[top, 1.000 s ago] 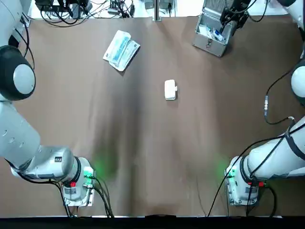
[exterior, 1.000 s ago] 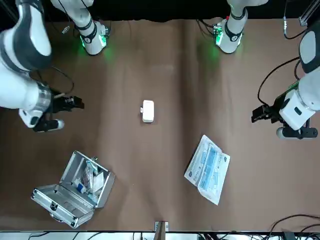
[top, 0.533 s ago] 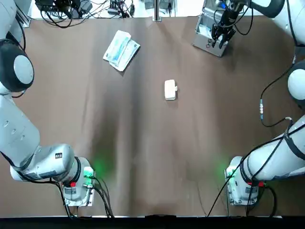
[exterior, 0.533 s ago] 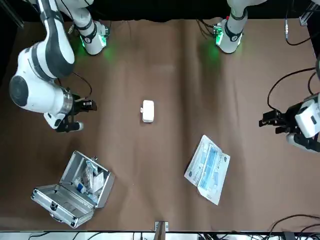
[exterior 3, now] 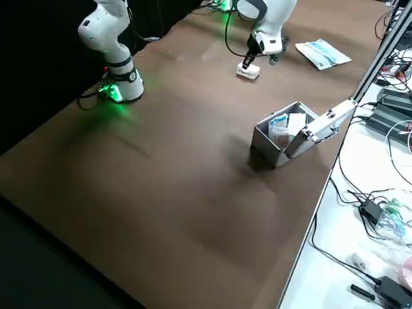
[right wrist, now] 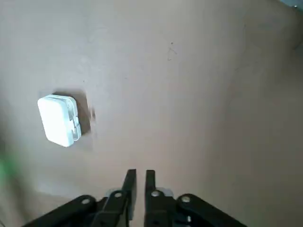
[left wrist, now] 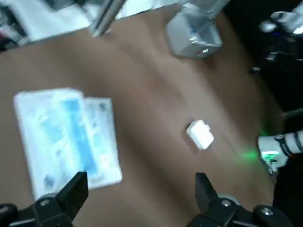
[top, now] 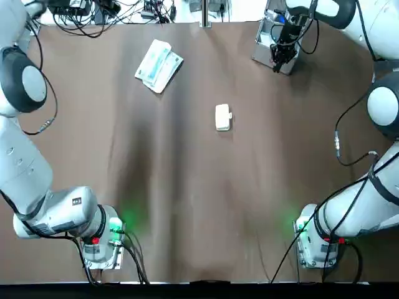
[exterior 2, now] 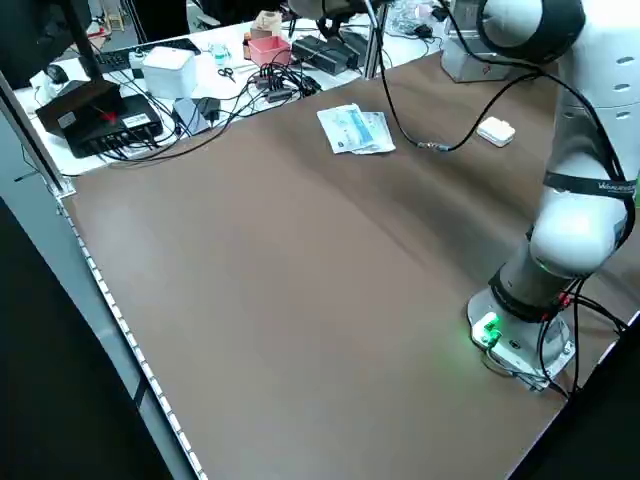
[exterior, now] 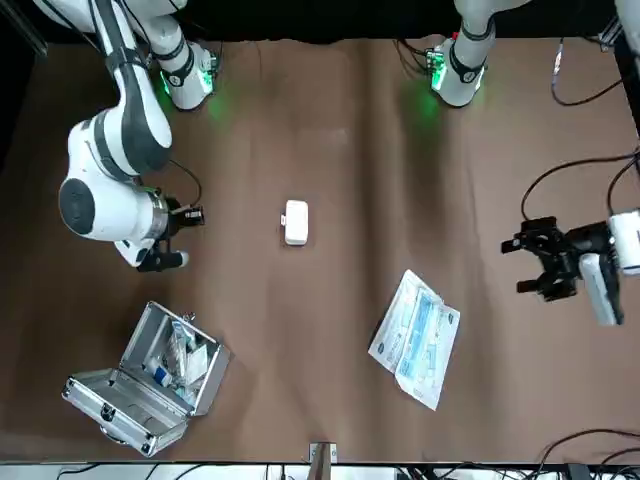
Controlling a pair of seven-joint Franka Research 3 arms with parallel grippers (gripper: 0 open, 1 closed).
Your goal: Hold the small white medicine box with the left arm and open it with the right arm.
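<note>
Seen from above, the right pincer (right wrist: 140,174), fingers together, hangs at 1 o'clock from the small white box (top: 222,117), and the left pincer (left wrist: 141,178), fingers wide apart, at 9 o'clock.

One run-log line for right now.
small white medicine box: on table, untouched | left gripper: open, off the box | right gripper: shut, off the box | hold: not yet done

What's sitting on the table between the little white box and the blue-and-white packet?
Nothing. The top view shows only bare brown table between the box and the packet, and the front view agrees.
</note>
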